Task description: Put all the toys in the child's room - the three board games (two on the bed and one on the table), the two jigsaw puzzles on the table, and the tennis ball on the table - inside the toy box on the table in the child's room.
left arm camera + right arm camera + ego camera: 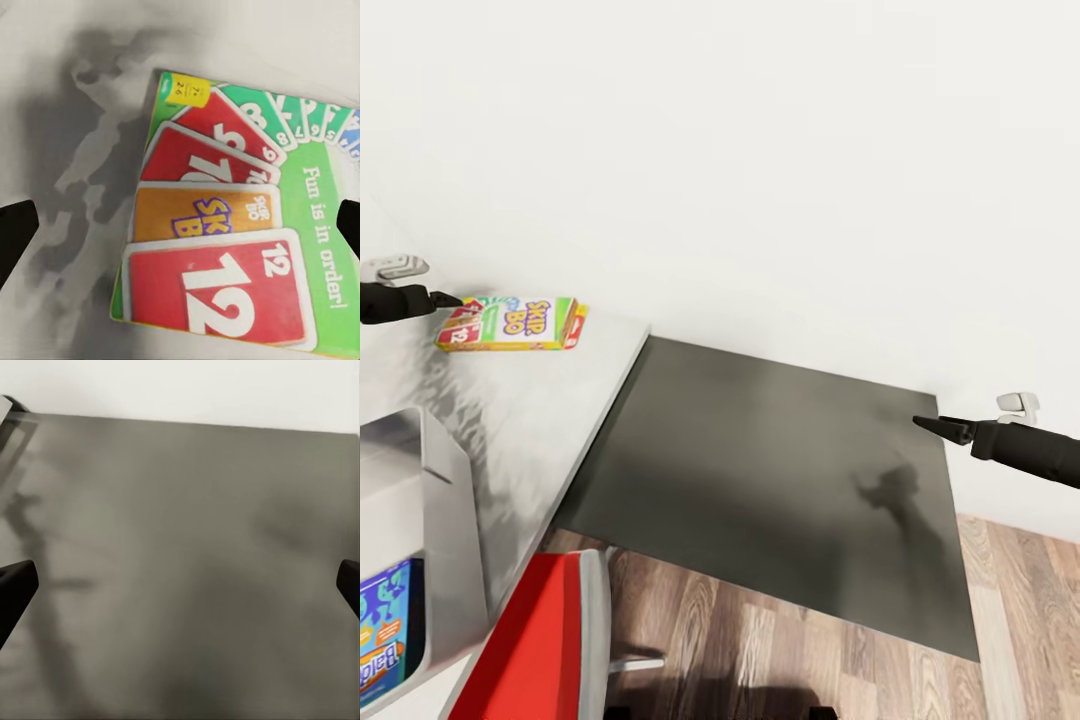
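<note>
A flat yellow-green-red SKIP-BO board game (510, 323) lies on the pale table (550, 400) near the wall. My left gripper (448, 298) hovers at its left end, open and holding nothing. In the left wrist view the board game (225, 225) lies below the gripper (180, 229), and the fingertips (15, 232) stand wide apart. At the lower left, the light grey toy box (445, 480) holds a blue board game (385, 630). My right gripper (935, 427) hangs open over the table's dark grey corner section (760, 470), with its fingertips (15, 592) spread and nothing between them.
A red-and-white chair (540, 640) stands close to the table's front edge. Wood-plank floor (760, 650) shows beyond the dark section. A white wall (760, 150) runs right behind the table.
</note>
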You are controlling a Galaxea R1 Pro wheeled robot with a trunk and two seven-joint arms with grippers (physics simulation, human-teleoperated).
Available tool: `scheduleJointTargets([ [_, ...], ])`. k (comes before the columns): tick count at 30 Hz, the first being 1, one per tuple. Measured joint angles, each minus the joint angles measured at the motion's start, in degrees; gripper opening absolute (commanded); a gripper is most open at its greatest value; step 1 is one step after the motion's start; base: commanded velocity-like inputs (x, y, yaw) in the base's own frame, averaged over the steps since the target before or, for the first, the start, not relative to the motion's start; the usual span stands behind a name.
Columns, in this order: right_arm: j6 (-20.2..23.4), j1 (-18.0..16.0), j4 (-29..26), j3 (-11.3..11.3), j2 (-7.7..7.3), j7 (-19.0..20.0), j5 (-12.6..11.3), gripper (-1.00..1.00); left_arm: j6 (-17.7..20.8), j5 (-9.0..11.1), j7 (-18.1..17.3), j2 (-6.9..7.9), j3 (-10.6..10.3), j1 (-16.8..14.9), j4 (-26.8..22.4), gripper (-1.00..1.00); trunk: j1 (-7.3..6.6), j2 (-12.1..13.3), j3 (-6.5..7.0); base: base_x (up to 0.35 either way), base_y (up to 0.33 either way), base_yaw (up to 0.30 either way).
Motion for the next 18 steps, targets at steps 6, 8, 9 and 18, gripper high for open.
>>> scheduleJointTargets([
  [6, 0.0, 0.1, 0.0, 0.0, -0.02, 0.0, 0.0, 1.0, -0.8, 0.1, 0.1, 0.05, 0.8, 0.0, 0.2, 1.0, 0.0, 0.0, -0.55, 0.0, 0.0, 0.0],
  [8, 0.0, 0.2, 0.0, 0.0, -0.04, 0.0, 0.0, 1.0, -1.2, 0.2, 0.1, 0.02, 0.8, 0.1, 0.3, 1.0, 0.0, 0.0, -0.73, 0.0, 0.0, 0.0],
  [9, 0.0, 0.4, 0.0, 0.0, -0.06, 0.0, 0.0, 1.0, -1.7, 0.2, 0.1, 0.01, 1.2, 0.1, 0.3, 1.0, 0.0, 0.0, -0.82, 0.0, 0.0, 0.0],
  [18, 0.0, 0.7, 0.0, -0.1, -0.32, 0.1, 0.0, 1.0, -3.2, 0.3, -0.4, -0.02, 8.1, 2.6, 0.8, 1.0, 0.0, 0.0, -1.64, 0.0, 0.0, 0.0],
])
